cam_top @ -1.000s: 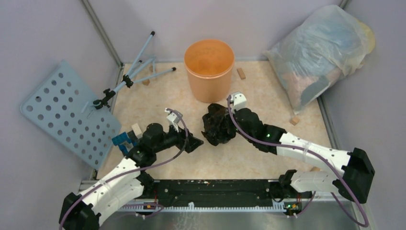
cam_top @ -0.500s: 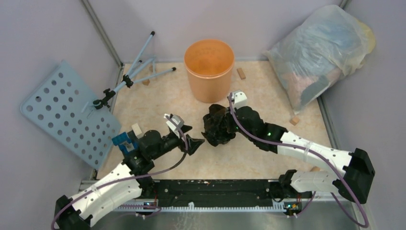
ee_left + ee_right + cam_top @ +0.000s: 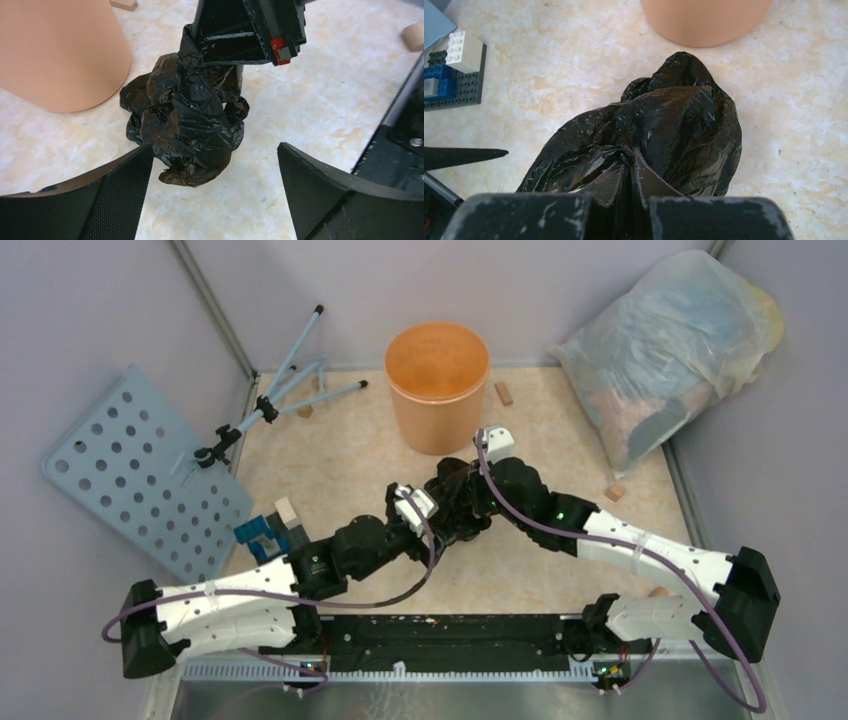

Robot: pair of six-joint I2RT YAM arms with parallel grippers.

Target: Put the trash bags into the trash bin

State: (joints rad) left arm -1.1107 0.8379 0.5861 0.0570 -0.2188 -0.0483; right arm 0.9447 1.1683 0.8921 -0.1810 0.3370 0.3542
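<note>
The black trash bag point(image 3: 458, 506) is a crumpled glossy bundle held above the marbled floor in front of the orange trash bin point(image 3: 437, 386). My right gripper point(image 3: 631, 162) is shut on the bag's near folds; the bag point(image 3: 659, 130) fills that view, with the bin's base point(image 3: 704, 20) beyond. My left gripper point(image 3: 215, 172) is open, its jaws wide apart just short of the bag point(image 3: 190, 120), with the left finger point(image 3: 125, 185) beside the bag's lower edge. In the left wrist view the right gripper's body sits on top of the bag and the bin wall point(image 3: 55, 55) stands at the left.
A big translucent stuffed bag point(image 3: 670, 340) leans in the far right corner. A blue perforated board point(image 3: 140, 475) and a folded tripod point(image 3: 275, 400) lie at the left. Toy bricks point(image 3: 268, 530) sit by the left arm. Small wooden blocks point(image 3: 503, 393) are scattered on the floor.
My left arm has swung right and forward, bringing its open gripper up to the black bag. The right gripper has kept its hold on the bag with little movement.
</note>
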